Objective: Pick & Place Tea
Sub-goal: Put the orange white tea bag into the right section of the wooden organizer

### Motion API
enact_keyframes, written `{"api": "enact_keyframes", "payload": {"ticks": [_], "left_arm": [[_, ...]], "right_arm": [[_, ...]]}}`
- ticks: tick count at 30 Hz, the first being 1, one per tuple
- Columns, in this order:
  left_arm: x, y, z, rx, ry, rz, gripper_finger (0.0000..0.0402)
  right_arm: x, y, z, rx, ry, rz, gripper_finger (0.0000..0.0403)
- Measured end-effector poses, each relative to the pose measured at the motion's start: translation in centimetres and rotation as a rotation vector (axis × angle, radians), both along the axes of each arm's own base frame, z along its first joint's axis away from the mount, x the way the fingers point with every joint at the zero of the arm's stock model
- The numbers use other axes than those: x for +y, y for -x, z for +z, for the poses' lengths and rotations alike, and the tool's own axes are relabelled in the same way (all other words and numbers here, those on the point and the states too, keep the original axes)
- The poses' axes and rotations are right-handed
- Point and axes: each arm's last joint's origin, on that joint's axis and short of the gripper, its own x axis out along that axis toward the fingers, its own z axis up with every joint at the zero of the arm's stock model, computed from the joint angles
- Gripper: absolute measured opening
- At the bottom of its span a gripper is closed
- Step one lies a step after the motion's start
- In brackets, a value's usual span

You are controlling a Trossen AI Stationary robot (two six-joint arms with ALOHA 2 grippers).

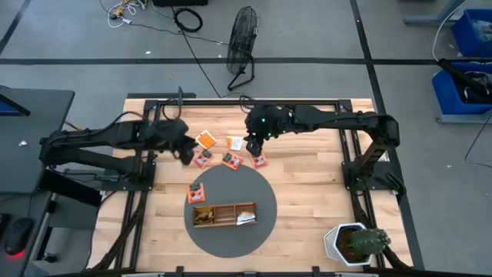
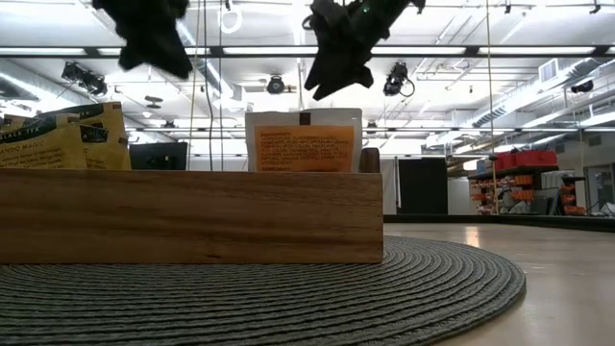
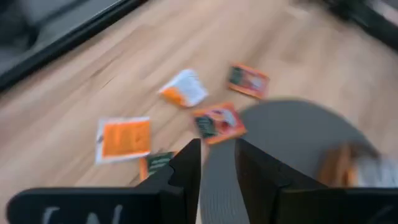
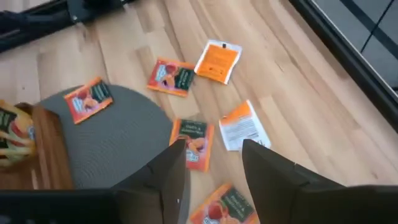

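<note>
Our right gripper hangs above the table with fingers apart and nothing between them. Just below it lie loose tea sachets on the wood, by the mat edge. Our left gripper hovers nearby, fingers slightly apart and holding nothing, over the same scatter of sachets. Beyond both, on the mat, the tray holds a few sachets already.

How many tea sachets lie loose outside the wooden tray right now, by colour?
red sachets: 4 (one on the mat)
orange-and-white sachets: 2
Total loose: 6
Those inside the tray are not counted; their number is unclear.
</note>
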Motion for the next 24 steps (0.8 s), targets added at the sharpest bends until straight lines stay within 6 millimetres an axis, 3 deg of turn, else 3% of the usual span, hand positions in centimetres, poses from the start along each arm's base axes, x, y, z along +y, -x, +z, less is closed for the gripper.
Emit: {"api": "enact_keyframes", "payload": {"ticks": [4, 15, 21, 24], "left_arm": [[2.3, -0.6, -1.0, 0.012, 0.141, 0.208, 0.0128], [8.8, -3.8, -5.7, 0.135, 0.338, 0.37, 0.021], [10.7, -4.3, -7.9, 0.215, 0.405, 0.457, 0.0212], [11.4, -4.7, -7.7, 0.224, 0.413, 0.473, 0.0205]], "right_arm": [[-0.7, -0.3, 0.4, -0.075, -0.03, 0.022, 0.0164], [-0.6, -0.6, 0.8, -0.131, -0.07, 0.122, 0.0164], [-0.6, -0.6, 0.8, -0.132, -0.071, 0.154, 0.0164], [-0.6, -0.6, 0.8, -0.13, -0.068, 0.155, 0.0164]]}}
